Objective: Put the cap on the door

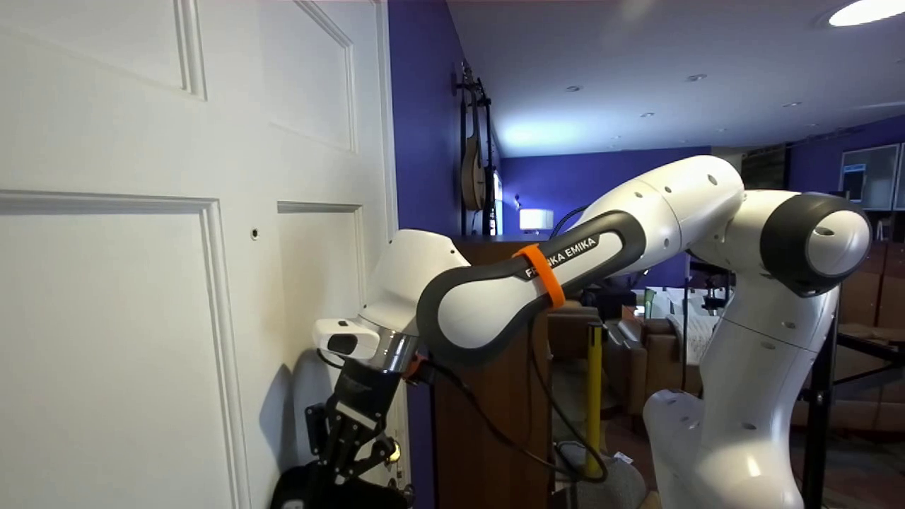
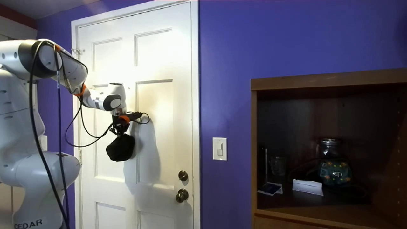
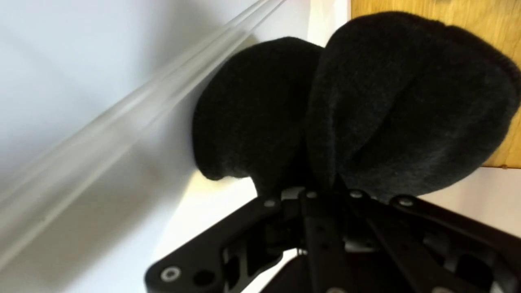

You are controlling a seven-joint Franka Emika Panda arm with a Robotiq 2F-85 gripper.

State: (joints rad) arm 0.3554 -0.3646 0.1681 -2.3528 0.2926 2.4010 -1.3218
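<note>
The black soft cap (image 2: 120, 149) hangs below my gripper (image 2: 120, 131) in an exterior view, beside the white panelled door (image 2: 159, 114). In the wrist view the cap (image 3: 407, 89) is folded and bunched between the fingers of my gripper (image 3: 317, 189), which are closed on its edge. The fingertips themselves are hidden by the cloth. The door (image 3: 81, 53) is close at the left there; I cannot tell whether the cap touches it. In an exterior view the cap (image 1: 300, 488) is partly cut off by the bottom edge. A small dark spot (image 1: 254, 233) shows on the door, higher than the gripper.
A door knob (image 2: 182, 195) and a lock (image 2: 183, 175) stick out at the door's right edge. A brown wooden cabinet (image 2: 318, 81) stands right of the door, with a jar, bag and cards inside. A light switch (image 2: 219, 149) is between them. Loose cables hang from the arm.
</note>
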